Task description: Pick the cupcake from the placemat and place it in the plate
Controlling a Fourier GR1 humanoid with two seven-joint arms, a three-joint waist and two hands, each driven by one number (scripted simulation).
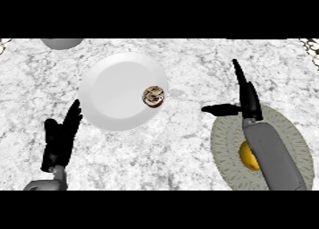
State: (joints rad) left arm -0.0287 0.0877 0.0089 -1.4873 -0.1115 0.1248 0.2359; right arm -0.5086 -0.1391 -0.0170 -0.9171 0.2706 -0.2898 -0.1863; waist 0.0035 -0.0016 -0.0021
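Head view, cupcake: the cupcake (154, 96) sits on the white plate (115, 98), close to the rim on the side nearest the right hand's fingers, well apart from them.
Head view, right hand: the right hand (246, 100) hovers over the far edge of the placemat (288, 134), fingers (239, 74) straight and spread from the thumb, holding nothing.
Head view, left hand: the left hand (59, 138) rests open beside the plate's near-left rim, fingers up.
Head view, yellow object: a yellow object (247, 156) lies on the placemat, partly hidden under the right forearm.
Risk: the cupcake lies so near the rim that a nudge to the plate could roll it onto the counter (188, 147).
Risk: the forearm, drawn back low, could sweep the yellow object.
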